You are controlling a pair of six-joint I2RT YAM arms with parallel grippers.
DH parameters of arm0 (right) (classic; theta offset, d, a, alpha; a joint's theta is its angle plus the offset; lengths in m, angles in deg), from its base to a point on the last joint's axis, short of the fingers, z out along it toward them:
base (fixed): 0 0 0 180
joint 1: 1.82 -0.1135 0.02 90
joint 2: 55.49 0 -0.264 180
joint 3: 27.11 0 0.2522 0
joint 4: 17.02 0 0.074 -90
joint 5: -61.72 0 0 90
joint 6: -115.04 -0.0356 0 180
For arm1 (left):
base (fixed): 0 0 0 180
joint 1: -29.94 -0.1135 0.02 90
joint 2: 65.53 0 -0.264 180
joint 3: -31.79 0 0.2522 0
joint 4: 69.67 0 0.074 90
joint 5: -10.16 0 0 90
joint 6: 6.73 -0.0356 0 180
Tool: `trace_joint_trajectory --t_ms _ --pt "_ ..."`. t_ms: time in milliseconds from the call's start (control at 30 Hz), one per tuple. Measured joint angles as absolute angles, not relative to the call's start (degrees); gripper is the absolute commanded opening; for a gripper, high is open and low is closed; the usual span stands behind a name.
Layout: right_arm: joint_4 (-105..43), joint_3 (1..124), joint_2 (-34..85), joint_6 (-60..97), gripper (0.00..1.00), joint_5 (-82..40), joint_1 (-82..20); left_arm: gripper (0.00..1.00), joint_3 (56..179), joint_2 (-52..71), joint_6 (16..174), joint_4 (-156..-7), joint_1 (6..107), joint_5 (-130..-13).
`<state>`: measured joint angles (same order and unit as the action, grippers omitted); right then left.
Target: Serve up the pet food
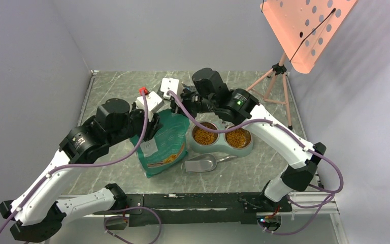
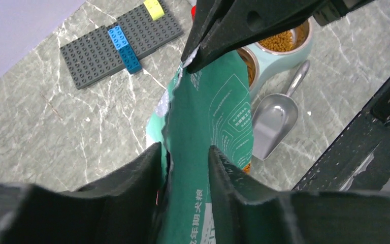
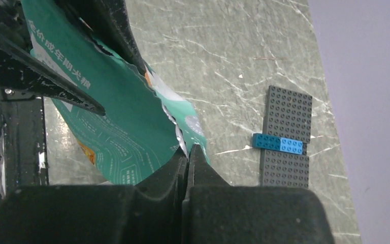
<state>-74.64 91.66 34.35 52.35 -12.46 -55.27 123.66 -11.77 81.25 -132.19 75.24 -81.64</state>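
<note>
Pet food [image 1: 205,136] is held in both bowls of the twin dish [image 1: 222,149], right of the counter's [image 1: 264,170] middle. The teal pouch [image 1: 165,142], just left of it, is straddled by the left gripper's [image 2: 185,152] parted jaws and pinched at its torn top by the right gripper's [image 3: 187,152] closed jaws. A scoop [image 1: 201,163] is laid on the dish's near side.

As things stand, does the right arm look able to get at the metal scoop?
Probably not yet: the right gripper is pinched shut on the torn edge of the pouch. The scoop itself lies uncovered beside the twin bowl.
</note>
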Motion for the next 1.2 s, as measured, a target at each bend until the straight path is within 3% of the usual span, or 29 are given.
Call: trace_joint_trajectory --t_ms 100,233,267,300,333,367,400,533,667,967,1200 --pt "-74.4 91.7 34.4 51.9 0.0 -11.7 -55.2 0.01 124.8 -10.8 80.5 -132.7 75.2 -82.4" --pt "-72.4 90.2 34.0 49.9 0.0 -11.6 -54.9 0.0 126.5 -9.5 79.9 -134.2 75.2 -84.2" --pt "-71.5 89.7 33.9 49.1 0.05 -11.9 -54.8 0.0 126.6 -9.4 80.1 -134.2 75.2 -84.7" --pt "-71.1 89.7 33.9 48.5 0.29 -12.3 -54.8 0.0 126.6 -9.4 80.9 -134.3 75.2 -85.3" --pt "-70.8 89.8 34.2 47.3 0.65 -13.0 -54.8 0.0 126.6 -9.4 82.0 -134.4 75.2 -86.3" --pt "-70.7 90.3 34.7 45.9 0.93 -13.5 -54.9 0.0 126.9 -9.4 83.5 -134.9 75.2 -87.5" --pt "-70.6 91.9 35.7 44.4 0.99 -15.3 -55.1 0.0 127.9 -8.9 85.8 -136.3 75.2 -89.3" --pt "-69.8 99.7 40.9 37.5 1.0 -23.5 -55.1 0.0 136.7 -2.9 96.7 -147.1 75.2 -97.0" --pt "-69.7 99.5 41.0 30.2 1.0 -29.8 -55.1 0.0 145.1 4.5 107.8 -156.2 74.5 -103.4" --pt "-61.7 77.9 26.6 15.7 1.0 -41.5 -57.0 0.0 154.2 7.6 130.2 -171.3 67.2 -107.5" --pt "-49.9 72.3 23.9 15.5 1.0 -43.4 -68.8 0.0 155.8 7.8 143.7 -174.8 61.0 -109.4"
